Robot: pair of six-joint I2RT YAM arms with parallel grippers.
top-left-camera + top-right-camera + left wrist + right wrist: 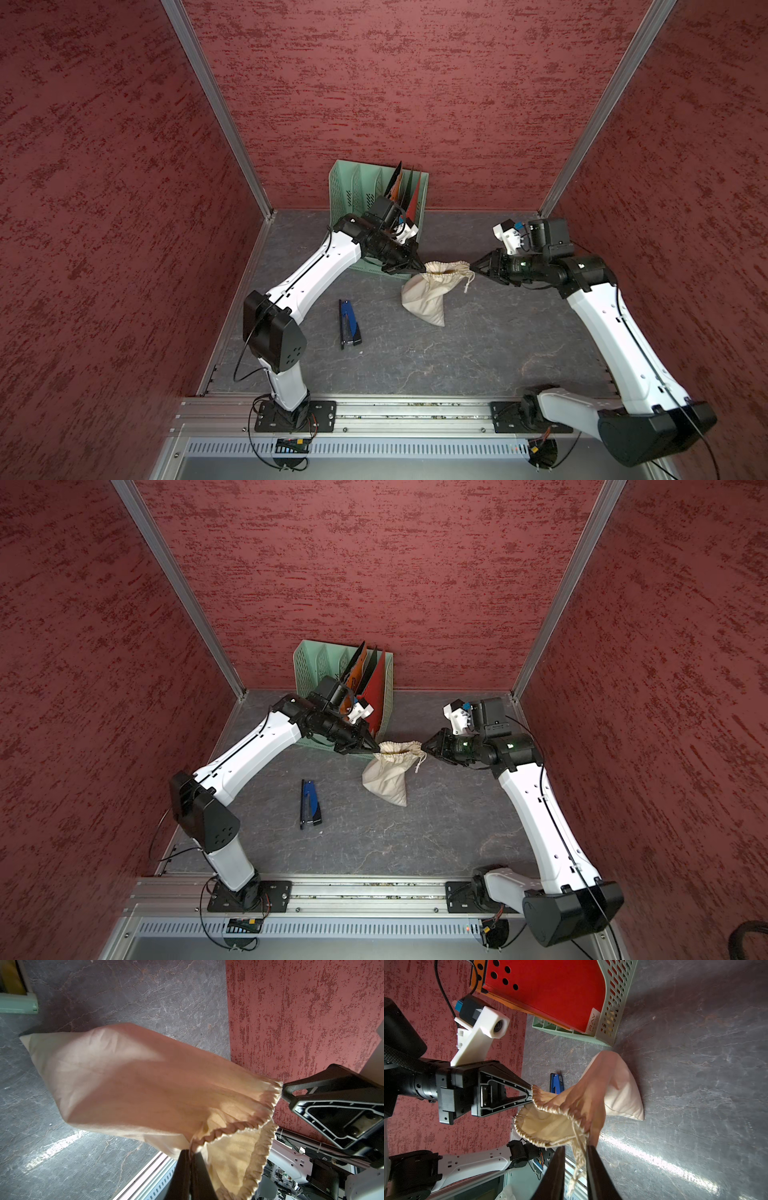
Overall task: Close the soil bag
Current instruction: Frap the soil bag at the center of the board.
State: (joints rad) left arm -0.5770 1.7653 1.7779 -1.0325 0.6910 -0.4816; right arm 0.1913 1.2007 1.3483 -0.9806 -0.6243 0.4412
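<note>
The cream soil bag (424, 297) hangs by its neck between my two grippers in both top views, its lower corner resting on the grey floor. My left gripper (422, 269) is shut on the left end of the gathered rim (192, 1152). At the rim's opposite end my right gripper (471, 268) has its jaws a little apart, and the thin cords (579, 1159) dangle loosely in the gap between them (575, 1149). The bag's mouth (546, 1124) gapes in the right wrist view.
A mint-green file rack (353, 195) with red and orange folders stands at the back wall, just behind the left wrist. A blue stapler (349, 322) lies on the floor left of the bag. Red walls close in three sides.
</note>
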